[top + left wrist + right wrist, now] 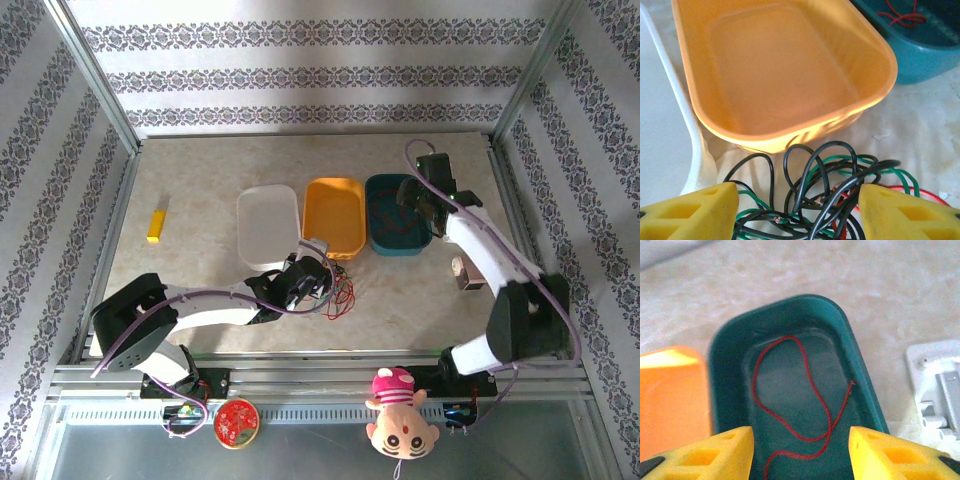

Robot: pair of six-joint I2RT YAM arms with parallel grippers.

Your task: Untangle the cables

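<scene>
I have left gripper wide open, empty, straddling the cables to pinch one, contact possibly none | orange tray just beyond | right gripper open, empty, above teal tray; red wire sorted inside

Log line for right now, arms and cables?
left gripper: open over tangle of cables beside empty orange tray | right gripper: open above teal tray | teal tray: one red cable inside

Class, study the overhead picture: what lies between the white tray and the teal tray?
The empty orange tray lies between the white tray and the teal tray, as the top external view shows.
</scene>
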